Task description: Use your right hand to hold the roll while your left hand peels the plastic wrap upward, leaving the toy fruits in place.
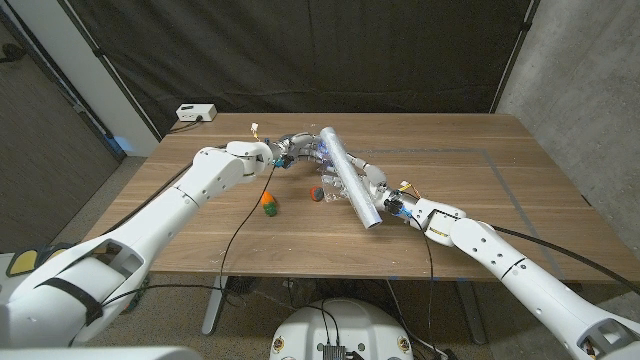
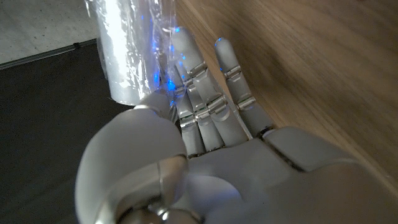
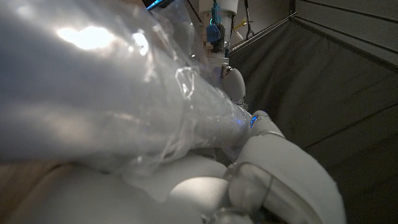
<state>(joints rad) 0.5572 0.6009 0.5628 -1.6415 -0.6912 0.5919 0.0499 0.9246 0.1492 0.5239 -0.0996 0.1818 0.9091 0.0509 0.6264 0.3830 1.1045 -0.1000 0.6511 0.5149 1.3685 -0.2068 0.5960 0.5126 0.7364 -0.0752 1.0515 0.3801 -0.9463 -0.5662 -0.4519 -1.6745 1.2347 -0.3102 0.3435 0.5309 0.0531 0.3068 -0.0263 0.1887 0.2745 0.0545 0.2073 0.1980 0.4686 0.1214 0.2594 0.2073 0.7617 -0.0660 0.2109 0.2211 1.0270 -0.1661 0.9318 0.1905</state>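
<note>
Wooden planks make up the counter [image 1: 480, 190], and one roll [image 1: 349, 177] of plastic wrap is held above it near the middle, running diagonally from the far centre toward the robot's right side. The right hand [image 1: 378, 190] sits against the roll's nearer half; in the right wrist view the right hand [image 3: 205, 186] has its fingers [image 3: 273, 155] wrapped around the silvery tube [image 3: 93, 93], with crinkled film bunched over them, so it grips the roll.

The left hand [image 1: 283, 152] is at the roll's far end. A loose patch of clear plastic wrap [image 1: 305, 148] shows between that hand and the tube. In the left wrist view the left hand [image 2: 211, 149] reaches with its fingers [image 2: 199, 81] lying side by side and extended against the hanging film [image 2: 163, 43], the roll's end [image 2: 127, 50] just beside them. Whether the film is actually pinched I cannot tell, since the thumb side is hidden.

Two toy fruits are on the counter. One orange fruit with a green cap [image 1: 270, 205] lies on the bare wood, on the robot's left of the roll and apart from it. One darker fruit with red and green [image 1: 315, 192] sits just beside the roll, under rumpled film.

One white power strip [image 1: 196, 113] rests at the far left corner of the counter.
</note>
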